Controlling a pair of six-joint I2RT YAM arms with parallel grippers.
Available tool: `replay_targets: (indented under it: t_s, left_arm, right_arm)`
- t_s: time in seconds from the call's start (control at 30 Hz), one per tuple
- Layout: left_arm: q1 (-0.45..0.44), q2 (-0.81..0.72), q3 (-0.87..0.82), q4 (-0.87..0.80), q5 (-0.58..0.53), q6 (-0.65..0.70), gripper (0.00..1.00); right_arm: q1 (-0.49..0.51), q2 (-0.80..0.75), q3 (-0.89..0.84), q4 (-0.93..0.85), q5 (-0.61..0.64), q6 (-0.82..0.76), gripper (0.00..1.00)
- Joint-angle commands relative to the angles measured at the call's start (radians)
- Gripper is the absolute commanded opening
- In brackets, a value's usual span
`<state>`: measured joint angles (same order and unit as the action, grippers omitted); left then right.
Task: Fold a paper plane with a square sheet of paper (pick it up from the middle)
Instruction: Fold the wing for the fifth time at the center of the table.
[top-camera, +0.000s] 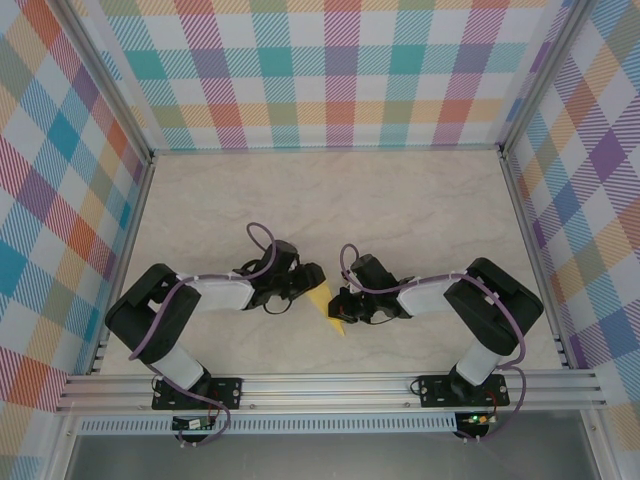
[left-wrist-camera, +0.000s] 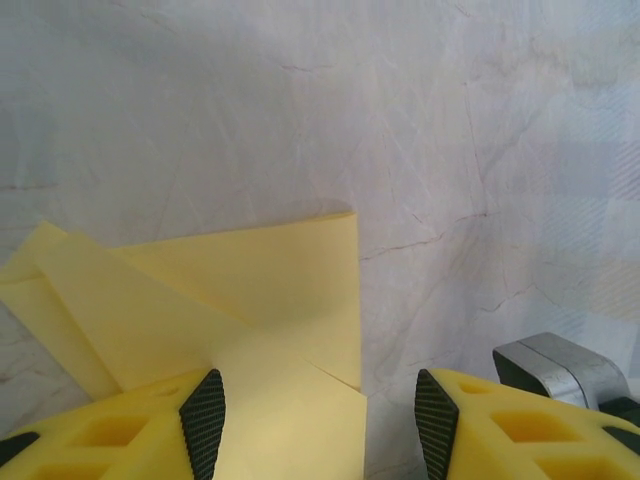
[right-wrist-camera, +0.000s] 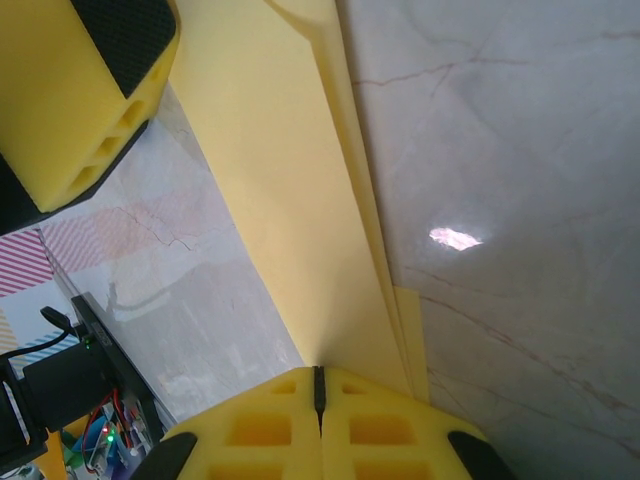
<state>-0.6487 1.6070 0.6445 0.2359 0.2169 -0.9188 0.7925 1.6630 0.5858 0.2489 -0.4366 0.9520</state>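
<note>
The square sheet of paper (top-camera: 328, 308) is yellow and folded into a narrow pointed wedge. It lies between the two grippers near the table's front edge. My right gripper (right-wrist-camera: 320, 385) is shut on one end of it, and the layered paper (right-wrist-camera: 280, 180) runs away from the pinched jaws. My left gripper (left-wrist-camera: 318, 430) is open, its ribbed black pads (left-wrist-camera: 203, 425) wide apart. The folded flaps of the paper (left-wrist-camera: 270, 290) lie under its left finger and reach partway into the gap. In the top view the left gripper (top-camera: 312, 284) and right gripper (top-camera: 345, 308) face each other across the paper.
The marble tabletop (top-camera: 400, 210) is ringed by plaid walls (top-camera: 330, 70) and an aluminium rail (top-camera: 330, 385) along the front. A finger of the left gripper (right-wrist-camera: 90, 90) hangs close to the paper in the right wrist view. A grey metal part (left-wrist-camera: 560, 365) sits by the left gripper's right finger.
</note>
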Motion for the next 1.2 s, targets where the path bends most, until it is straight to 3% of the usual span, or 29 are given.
replay_targets:
  t_s: [0.0, 0.3, 0.5, 0.7, 0.93, 1.17]
  left_arm:
    - [0.050, 0.018, -0.016, -0.091, -0.053, 0.047, 0.55]
    - [0.134, -0.052, 0.019, -0.176, -0.026, 0.109, 0.56]
    - [0.135, -0.159, 0.050, -0.222, -0.015, 0.103, 0.56]
    - [0.097, -0.241, 0.026, -0.150, 0.048, 0.073, 0.57]
    - [0.027, -0.118, 0.047, -0.005, 0.152, 0.075, 0.57]
    - [0.036, 0.032, 0.080, -0.025, 0.082, 0.109, 0.56]
  right_arm:
    - [0.001, 0.041, -0.014, -0.100, 0.010, -0.018, 0.05]
    - [0.001, 0.050, -0.005, -0.097, -0.008, -0.021, 0.05]
    - [0.001, 0.052, 0.003, -0.098, -0.006, -0.020, 0.06]
    - [0.001, 0.063, 0.010, -0.097, -0.008, -0.020, 0.06]
    - [0.001, 0.063, 0.002, -0.088, -0.010, -0.018, 0.06]
    - [0.001, 0.057, -0.002, -0.100, -0.007, -0.025, 0.05]
